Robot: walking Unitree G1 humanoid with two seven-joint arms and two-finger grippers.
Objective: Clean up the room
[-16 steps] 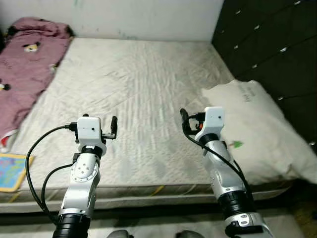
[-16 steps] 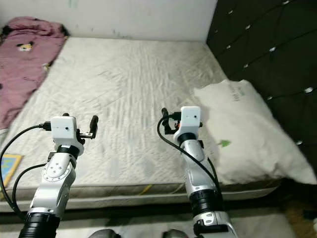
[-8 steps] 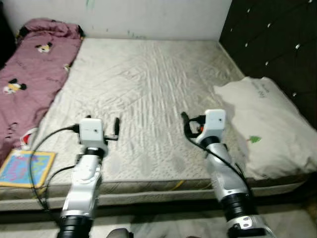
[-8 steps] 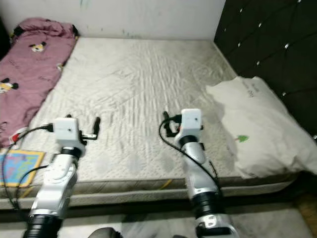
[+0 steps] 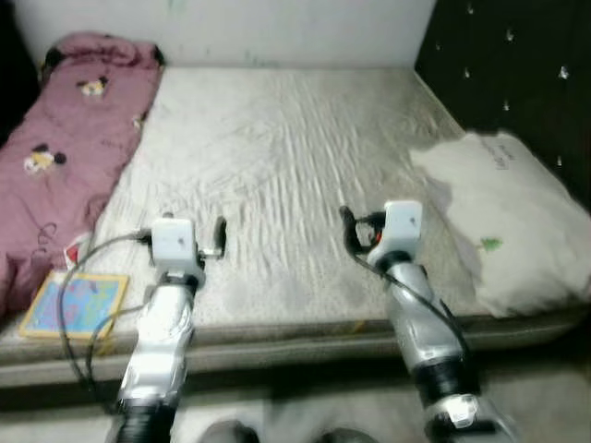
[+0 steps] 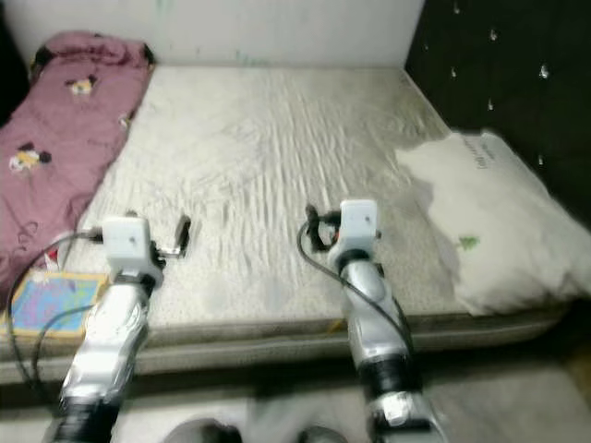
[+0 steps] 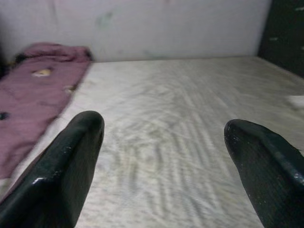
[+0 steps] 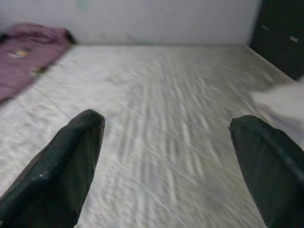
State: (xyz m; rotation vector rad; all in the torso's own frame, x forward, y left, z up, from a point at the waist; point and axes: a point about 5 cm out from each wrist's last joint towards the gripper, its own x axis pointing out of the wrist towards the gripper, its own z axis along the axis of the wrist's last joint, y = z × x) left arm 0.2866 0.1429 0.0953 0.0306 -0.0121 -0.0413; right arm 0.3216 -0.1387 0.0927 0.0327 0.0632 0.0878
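A pink blanket (image 5: 65,138) with cartoon prints lies bunched along the left side of a bare grey mattress (image 5: 277,138). A colourful flat book (image 5: 74,305) rests at the mattress's near left corner. A white pillow (image 5: 503,221) sits at the right side. My left gripper (image 5: 220,235) hovers over the near part of the mattress, open and holding nothing, as the left wrist view (image 7: 164,127) shows. My right gripper (image 5: 346,226) is level with it further right, also open and empty in the right wrist view (image 8: 166,123).
A black tufted headboard (image 5: 517,65) stands along the right of the bed, behind the pillow. A white wall (image 5: 277,28) closes the far end. The mattress's near edge (image 5: 295,337) runs just below my arms, with grey floor (image 5: 305,415) beneath.
The whole picture has shifted, so the camera moved: more of the pink blanket and the book now show at the left. Both arms hold the same pose, fingers still apart.
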